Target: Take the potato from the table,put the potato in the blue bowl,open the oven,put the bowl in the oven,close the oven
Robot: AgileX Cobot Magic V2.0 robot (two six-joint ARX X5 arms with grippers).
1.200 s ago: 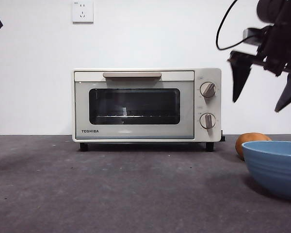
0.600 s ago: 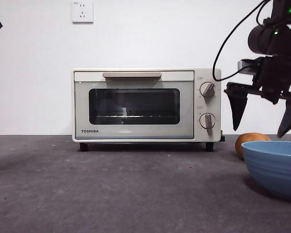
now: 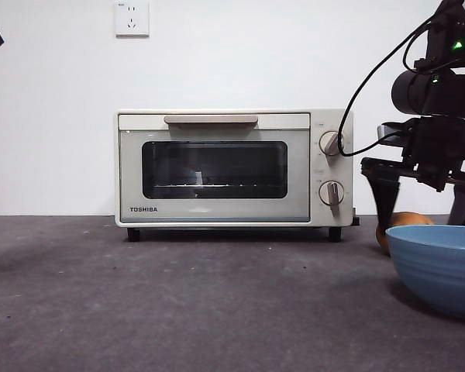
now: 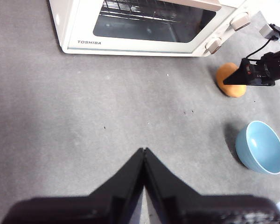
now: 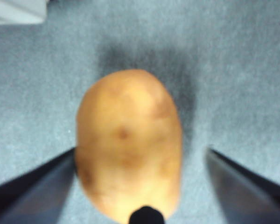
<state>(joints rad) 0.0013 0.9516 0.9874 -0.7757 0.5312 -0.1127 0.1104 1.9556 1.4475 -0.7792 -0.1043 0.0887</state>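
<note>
Orange-brown and smooth, the potato (image 5: 129,144) lies on the table (image 3: 178,310) beside the blue bowl (image 3: 440,267). The right gripper (image 5: 140,161) hangs over it, jaws wide apart, one each side. It looks hard and a bit slippery; squeeze its fat middle. The left gripper (image 4: 144,154) waits, pinched together.

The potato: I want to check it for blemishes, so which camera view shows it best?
The right wrist view: the potato fills the picture, skin marks visible, between the open right gripper jaws. The left wrist view shows it small near the oven. The front view shows only its top behind the blue bowl.
</note>
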